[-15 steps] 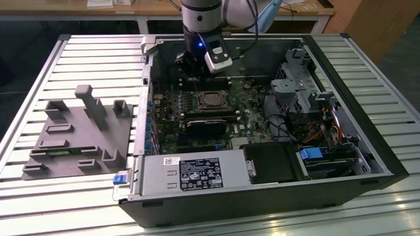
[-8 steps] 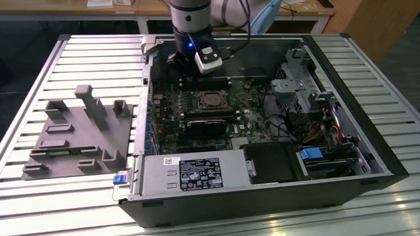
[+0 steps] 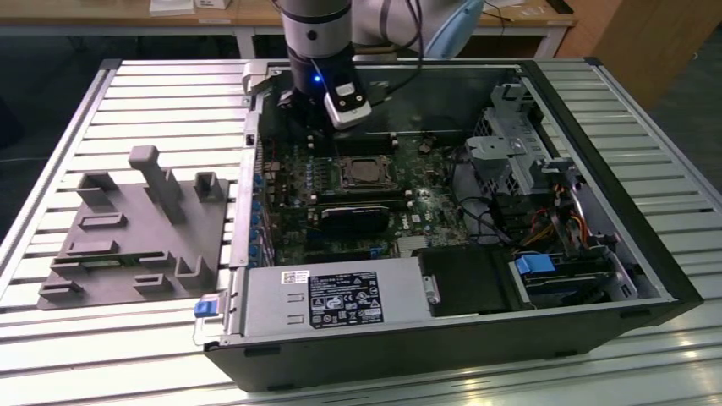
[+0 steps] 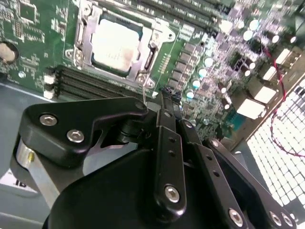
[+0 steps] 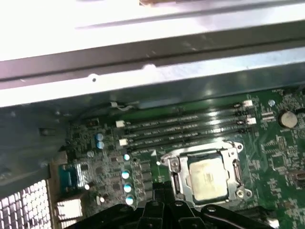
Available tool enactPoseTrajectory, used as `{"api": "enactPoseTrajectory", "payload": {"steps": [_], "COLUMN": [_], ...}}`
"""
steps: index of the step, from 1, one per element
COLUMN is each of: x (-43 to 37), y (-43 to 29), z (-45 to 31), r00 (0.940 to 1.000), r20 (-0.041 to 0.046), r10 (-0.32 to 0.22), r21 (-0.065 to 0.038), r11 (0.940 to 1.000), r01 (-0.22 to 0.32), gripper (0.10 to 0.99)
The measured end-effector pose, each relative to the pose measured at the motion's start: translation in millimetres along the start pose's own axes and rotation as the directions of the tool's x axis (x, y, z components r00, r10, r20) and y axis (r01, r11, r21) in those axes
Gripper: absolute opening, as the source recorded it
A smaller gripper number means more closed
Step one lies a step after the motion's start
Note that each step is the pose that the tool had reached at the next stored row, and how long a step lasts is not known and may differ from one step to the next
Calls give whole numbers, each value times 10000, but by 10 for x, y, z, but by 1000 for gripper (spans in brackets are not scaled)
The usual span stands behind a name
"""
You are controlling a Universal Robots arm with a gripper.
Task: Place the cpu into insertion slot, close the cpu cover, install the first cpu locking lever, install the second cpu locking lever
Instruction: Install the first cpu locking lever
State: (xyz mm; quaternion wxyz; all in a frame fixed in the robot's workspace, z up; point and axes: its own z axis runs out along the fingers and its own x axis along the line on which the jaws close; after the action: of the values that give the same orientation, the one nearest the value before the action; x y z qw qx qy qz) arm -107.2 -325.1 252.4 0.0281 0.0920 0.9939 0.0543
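hand: clenched, its tips drawn together with nothing seen between them; it hangs inside the open computer case, low over the green circuit board.
cpu: seated flat in the insertion slot, just ahead of the hand's tips and apart from them.
cpu cover: lying flat around the cpu, whose silvery top shows through its window.
lever: thin metal rod standing up at the slot corner nearest the hand, just beside its tips; contact cannot be told.
desk: slatted metal, carrying the case.
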Motion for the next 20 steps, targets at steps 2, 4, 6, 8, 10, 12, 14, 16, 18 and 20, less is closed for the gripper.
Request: {"api": "enactPoseTrajectory", "payload": {"steps": [2, 4, 6, 8, 10, 12, 14, 16, 18, 20], "x": [19, 40, 63, 84, 97, 105, 110, 113, 113, 101], "y": [-4, -8, -13, -17, -20, -22, -23, -24, -24, -21], "z": [4, 7, 10, 13, 15, 16, 18, 20, 21, 22], "r00": [10000, 10000, 10000, 10000, 9999, 9999, 9998, 9997, 9996, 9996], "r20": [-19, -35, -52, -76, -115, -161, -209, -254, -277, -277], "r10": [6, 11, 18, 27, 38, 52, 62, 72, 76, 76], "r21": [-113, -214, -330, -495, -734, -994, -1261, -1513, -1630, -1631], "r11": [9999, 9998, 9995, 9988, 9973, 9950, 9920, 9884, 9866, 9865], "r01": [-6, -12, -20, -31, -46, -67, -88, -110, -120, -120], "gripper": [102, 102, 102, 102, 102, 102, 102, 102, 102, 102]}}
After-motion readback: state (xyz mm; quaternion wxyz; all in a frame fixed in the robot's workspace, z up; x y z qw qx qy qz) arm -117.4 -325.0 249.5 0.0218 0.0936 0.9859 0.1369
